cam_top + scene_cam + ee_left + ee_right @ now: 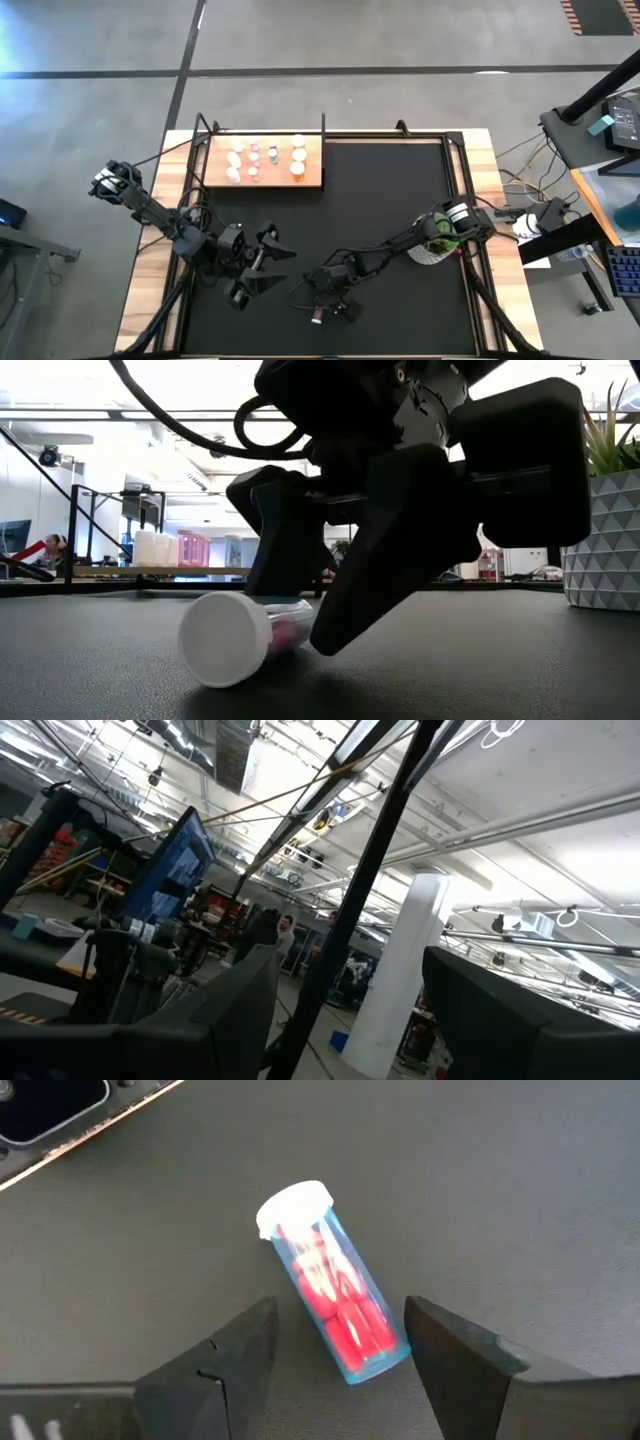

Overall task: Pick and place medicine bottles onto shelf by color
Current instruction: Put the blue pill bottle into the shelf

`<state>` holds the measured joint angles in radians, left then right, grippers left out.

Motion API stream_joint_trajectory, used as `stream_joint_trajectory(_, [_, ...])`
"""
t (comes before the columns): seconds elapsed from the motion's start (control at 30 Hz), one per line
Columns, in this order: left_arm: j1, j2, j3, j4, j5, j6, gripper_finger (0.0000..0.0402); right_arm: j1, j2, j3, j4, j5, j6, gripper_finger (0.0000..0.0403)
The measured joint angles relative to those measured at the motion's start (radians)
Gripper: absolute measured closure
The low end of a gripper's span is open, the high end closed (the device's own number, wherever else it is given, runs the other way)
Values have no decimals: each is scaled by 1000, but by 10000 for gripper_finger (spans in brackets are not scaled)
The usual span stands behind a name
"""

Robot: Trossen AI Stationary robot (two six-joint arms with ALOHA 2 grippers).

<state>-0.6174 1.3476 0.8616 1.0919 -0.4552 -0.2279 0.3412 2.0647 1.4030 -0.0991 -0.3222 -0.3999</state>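
A small medicine bottle (pixel 335 1295) lies on its side on the black mat near the table's front edge: clear bluish body, pink-red pills inside, white cap (pixel 225 638). My right gripper (pixel 340 1340) is low over it and open, one finger on each side of the bottle's bottom end. I cannot tell whether either finger touches it. In the high view the bottle (pixel 317 316) shows just in front of that gripper (pixel 325 300). My left gripper (pixel 265 262) waits open at the near left, tipped upward. The light-wood shelf (pixel 215 160) at the far left carries several bottles standing upright.
A white faceted pot with a green plant (pixel 432 243) stands at the right, beside the right arm, and shows at the right edge of the low view (pixel 600 550). Black mat (pixel 390 200) lies bare between the shelf and the arms. A metal frame runs along the table's edges.
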Motion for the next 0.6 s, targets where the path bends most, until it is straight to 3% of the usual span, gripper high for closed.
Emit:
stream_joint_trajectory(0.17, [0, 0, 0, 0, -2, 0, 169, 0, 4, 0, -1, -1, 21, 198])
stream_joint_trajectory(0.6, [0, 0, 0, 0, -3, 0, 169, 0, 4, 0, -1, -2, 78, 260])
